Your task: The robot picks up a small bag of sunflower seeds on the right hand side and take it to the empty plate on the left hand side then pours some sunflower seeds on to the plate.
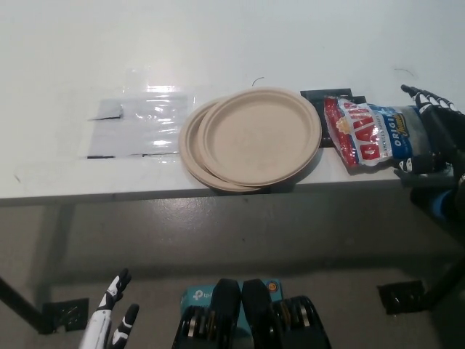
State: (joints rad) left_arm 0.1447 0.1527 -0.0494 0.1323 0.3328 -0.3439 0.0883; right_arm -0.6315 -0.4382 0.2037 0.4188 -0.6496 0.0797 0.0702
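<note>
Right hand [430, 134]: black, slender segmented fingers with white bands near the tips. Left hand [110, 320]: white shell, black fingertips and black joint sections.

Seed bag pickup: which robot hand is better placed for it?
Right. The black right robot hand is open around the right end of the seed bag on the table; the white left robot hand hangs low, below the table edge.

The seed bag [372, 134], red and white at its left end with a blue and clear right part, lies flat on the white table near its front edge. Just left of it sit two stacked tan paper plates [254, 137], empty, the upper one offset to the right.
</note>
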